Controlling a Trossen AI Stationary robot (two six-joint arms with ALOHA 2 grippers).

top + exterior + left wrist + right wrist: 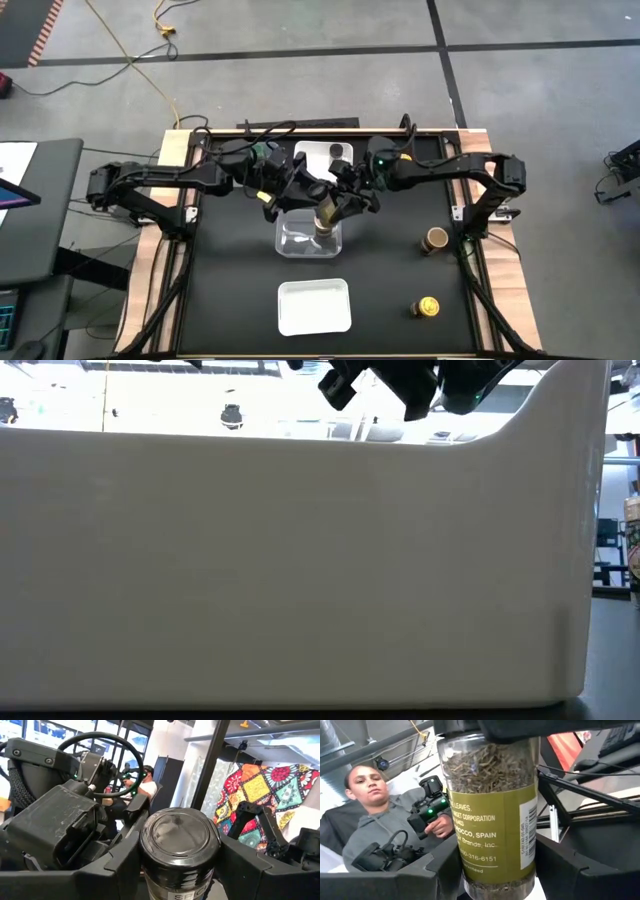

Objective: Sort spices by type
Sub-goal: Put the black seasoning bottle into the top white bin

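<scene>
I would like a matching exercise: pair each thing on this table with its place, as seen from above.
Things:
1. herb jar
2. tan-lidded jar
3. yellow-lidded jar
4. clear tray

Places:
a. middle of the table, under the raised jar
b. right side, nearest the front edge
c. gripped by the left hand and the right hand together
d. right side, farther back than the other loose jar

Pairs: 1-c, 2-d, 3-b, 4-a

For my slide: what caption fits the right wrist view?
Both arms' fingers hold a herb-filled spice jar.
</scene>
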